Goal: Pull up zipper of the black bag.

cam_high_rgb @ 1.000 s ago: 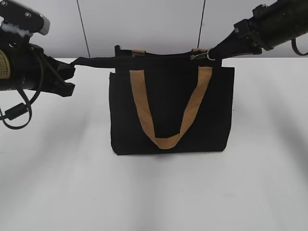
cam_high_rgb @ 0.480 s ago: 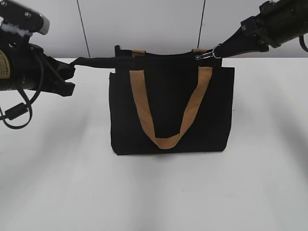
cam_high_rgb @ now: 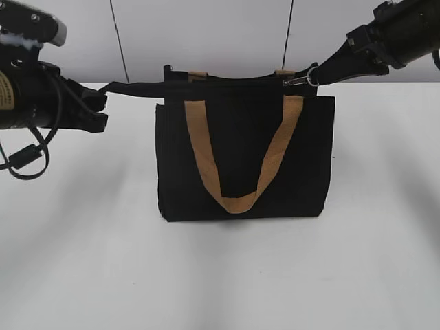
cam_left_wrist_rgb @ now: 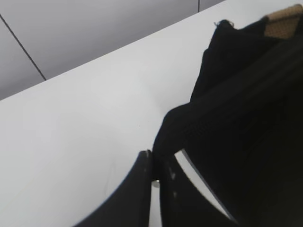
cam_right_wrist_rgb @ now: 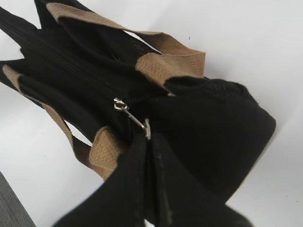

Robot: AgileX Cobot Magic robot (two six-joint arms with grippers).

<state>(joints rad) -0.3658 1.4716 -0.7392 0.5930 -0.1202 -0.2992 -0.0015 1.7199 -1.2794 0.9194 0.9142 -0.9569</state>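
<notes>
The black bag (cam_high_rgb: 244,158) stands upright on the white table with a tan handle (cam_high_rgb: 237,199) hanging down its front. The silver zipper (cam_high_rgb: 297,80) with its ring pull sits near the right end of the top track. My right gripper (cam_high_rgb: 317,74) is shut on the zipper's ring pull; the right wrist view shows the zipper (cam_right_wrist_rgb: 128,113) and my right gripper's fingertips (cam_right_wrist_rgb: 149,138) pinching its ring. My left gripper (cam_high_rgb: 103,103) is shut on the bag's black end tab (cam_high_rgb: 134,87), stretched out to the left. The left wrist view shows my left gripper (cam_left_wrist_rgb: 156,163) clamped on that tab (cam_left_wrist_rgb: 177,123).
The white table (cam_high_rgb: 220,275) stretches around the bag. A pale wall with dark vertical seams (cam_high_rgb: 120,41) stands behind it. Tan handle ends (cam_right_wrist_rgb: 165,64) show at the bag's top in the right wrist view.
My right gripper has drawn the zipper further right along the top track, about twenty pixels, and risen slightly. The left gripper keeps holding the end tab in place.
</notes>
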